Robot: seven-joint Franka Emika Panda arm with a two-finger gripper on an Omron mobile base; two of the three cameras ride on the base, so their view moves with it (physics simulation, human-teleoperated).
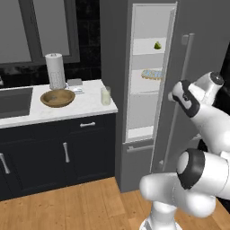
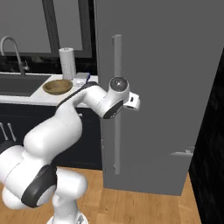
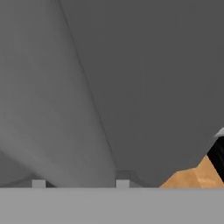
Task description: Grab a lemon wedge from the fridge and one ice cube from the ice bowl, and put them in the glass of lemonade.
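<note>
The grey fridge point(image 1: 112, 67) stands with its door point(image 1: 202, 49) swung partly open, showing white shelves. A tiny yellow-green lemon wedge point(image 1: 157, 45) lies on the upper shelf. My gripper point(image 1: 173, 96) point(image 2: 133, 103) is at the door's long vertical handle point(image 1: 186, 90) point(image 2: 117, 105), about mid-height. In the hand view the grey bar point(image 3: 65, 131) fills the gap between my fingertips point(image 3: 122, 183), so the gripper point(image 3: 80, 183) is shut on it. On the white counter, the glass of lemonade point(image 1: 105, 95) stands near the fridge and the brown ice bowl point(image 1: 57, 97) point(image 2: 57, 86) further left. I cannot make out an ice cube in it.
A tan-and-blue tray of food point(image 1: 152, 74) rests on the middle fridge shelf. A paper towel roll point(image 1: 55, 70) stands behind the bowl, with a small box point(image 1: 75, 85) beside it. The dark sink point(image 1: 13, 102) is at the left, navy cabinets point(image 1: 54, 152) below, wooden floor point(image 1: 90, 202) in front.
</note>
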